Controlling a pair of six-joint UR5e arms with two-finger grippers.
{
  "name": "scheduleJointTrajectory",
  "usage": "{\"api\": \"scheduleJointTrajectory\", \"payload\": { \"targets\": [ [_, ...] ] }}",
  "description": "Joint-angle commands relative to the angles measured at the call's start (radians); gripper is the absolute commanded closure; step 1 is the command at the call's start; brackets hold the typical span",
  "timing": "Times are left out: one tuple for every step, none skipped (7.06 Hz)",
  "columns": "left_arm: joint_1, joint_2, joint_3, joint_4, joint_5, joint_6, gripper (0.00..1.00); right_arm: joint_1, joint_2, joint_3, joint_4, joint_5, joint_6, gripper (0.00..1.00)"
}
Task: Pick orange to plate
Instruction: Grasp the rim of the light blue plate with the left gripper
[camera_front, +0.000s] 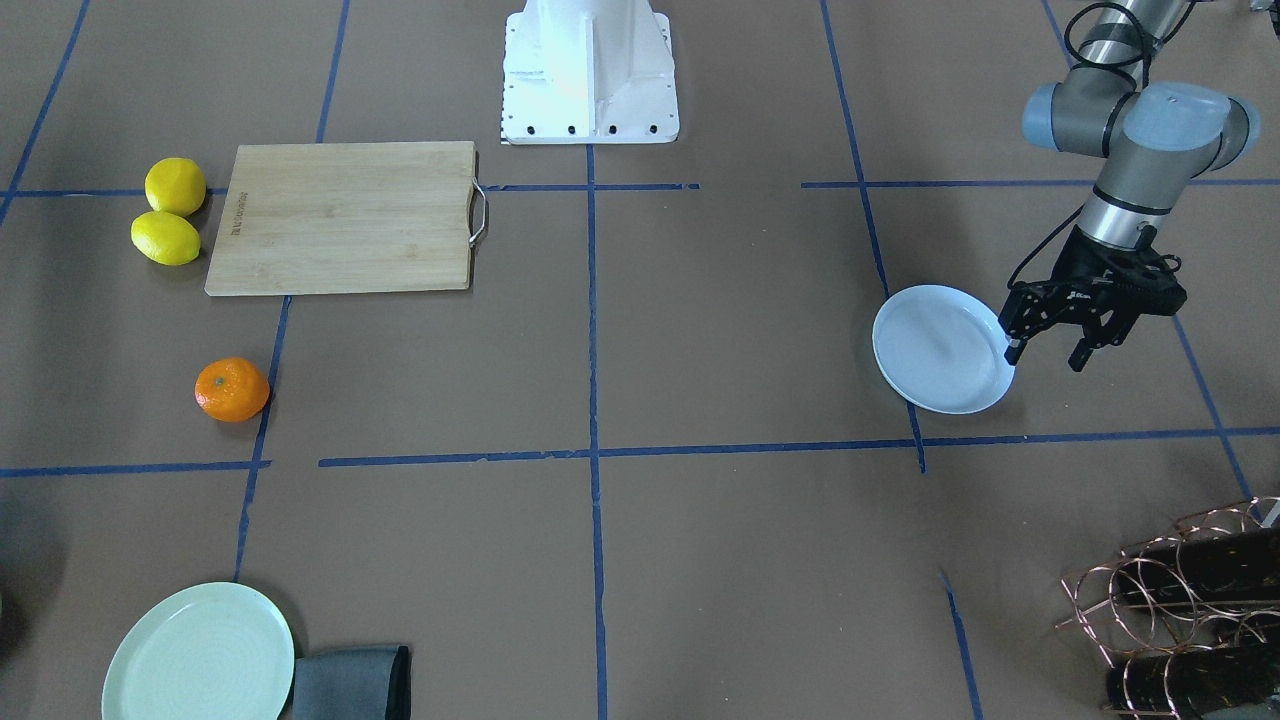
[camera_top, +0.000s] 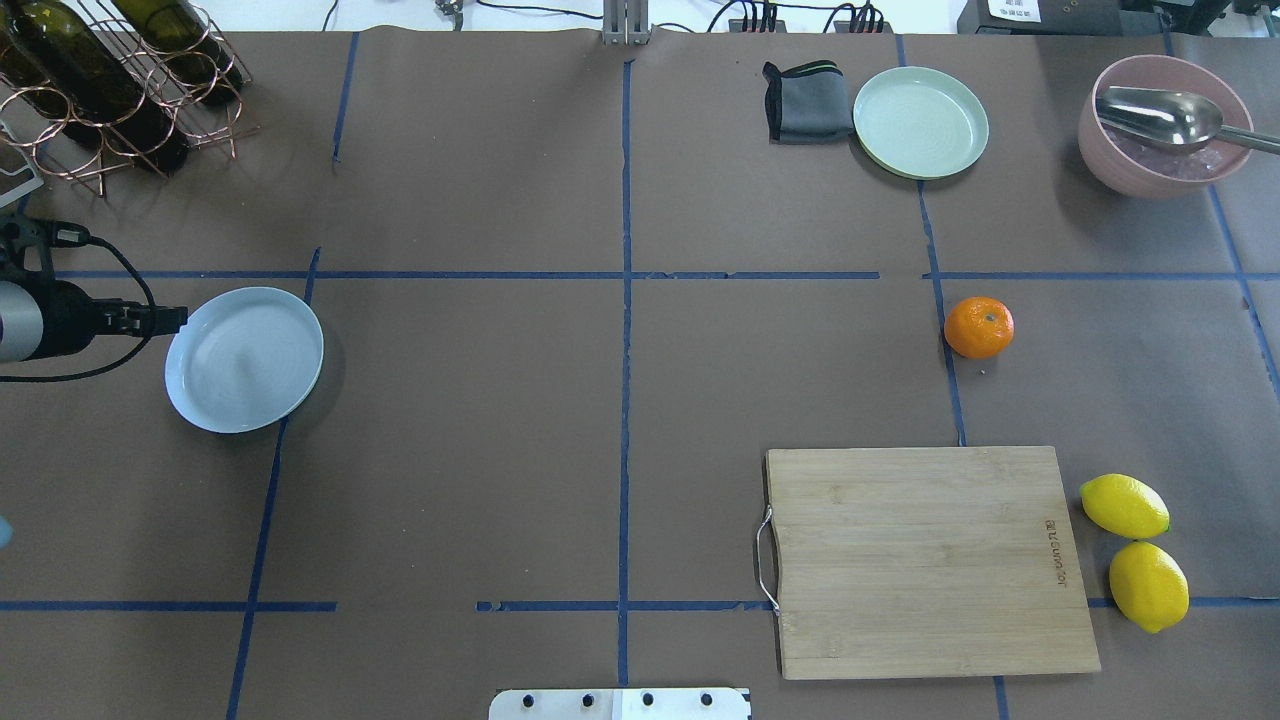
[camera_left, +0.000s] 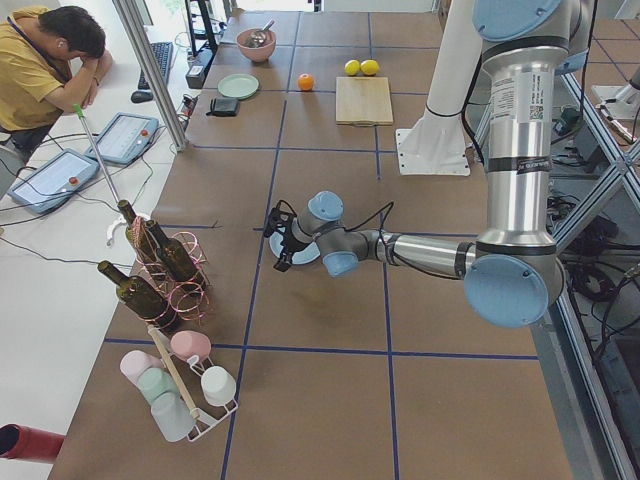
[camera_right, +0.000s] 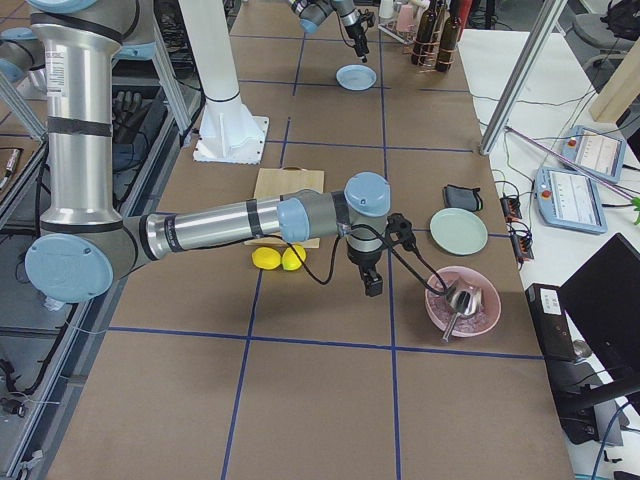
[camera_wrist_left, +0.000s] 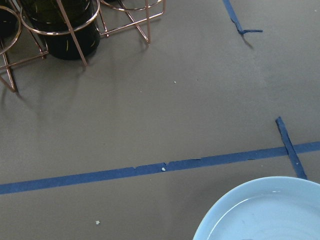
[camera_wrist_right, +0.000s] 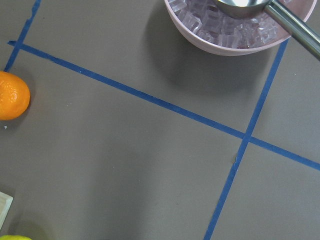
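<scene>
The orange (camera_top: 979, 327) rests on the table on the right side, beyond the cutting board; it also shows as the orange (camera_front: 232, 389) and at the left edge of the right wrist view (camera_wrist_right: 12, 95). The pale bluish plate (camera_top: 245, 358) lies on the left side (camera_front: 940, 348). My left gripper (camera_front: 1045, 357) is open just beside the plate, and one fingertip (camera_front: 1012, 352) stands at its rim. The left wrist view shows part of the plate (camera_wrist_left: 265, 212) below. My right gripper (camera_right: 372, 285) hangs over the table near the orange; it is open.
A wooden cutting board (camera_top: 930, 560) lies with two lemons (camera_top: 1135, 550) beside it. A mint-green plate (camera_top: 920, 122), a grey cloth (camera_top: 808, 100) and a pink bowl (camera_top: 1160, 125) holding ice and a metal ladle stand at the far right. A wire bottle rack (camera_top: 110, 80) is at the far left.
</scene>
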Motion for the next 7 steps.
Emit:
{"api": "scheduleJointTrajectory", "payload": {
  "targets": [
    [0.026, -0.015, 0.030, -0.005, 0.005, 0.000, 0.32, 0.003, 0.000, 0.000, 0.000, 0.000, 0.000, 0.00],
    [0.040, -0.018, 0.033, -0.005, 0.005, -0.001, 0.32, 0.003, 0.000, 0.000, 0.000, 0.000, 0.000, 0.00],
    [0.050, -0.019, 0.033, -0.006, 0.005, -0.001, 0.33, 0.003, 0.000, 0.000, 0.000, 0.000, 0.000, 0.00],
    [0.060, -0.019, 0.033, -0.005, 0.005, 0.000, 0.45, 0.003, 0.000, -0.002, 0.000, 0.000, 0.000, 0.00],
    [0.061, -0.019, 0.035, -0.005, 0.004, 0.000, 0.68, 0.004, 0.000, -0.002, 0.000, 0.000, 0.000, 0.00],
    [0.064, -0.019, 0.035, -0.005, 0.004, 0.002, 0.95, 0.006, 0.000, -0.002, 0.000, 0.000, 0.000, 0.00],
    [0.064, -0.021, 0.033, -0.006, 0.004, 0.009, 1.00, 0.006, 0.000, -0.002, 0.000, 0.000, 0.000, 0.00]
  ]
}}
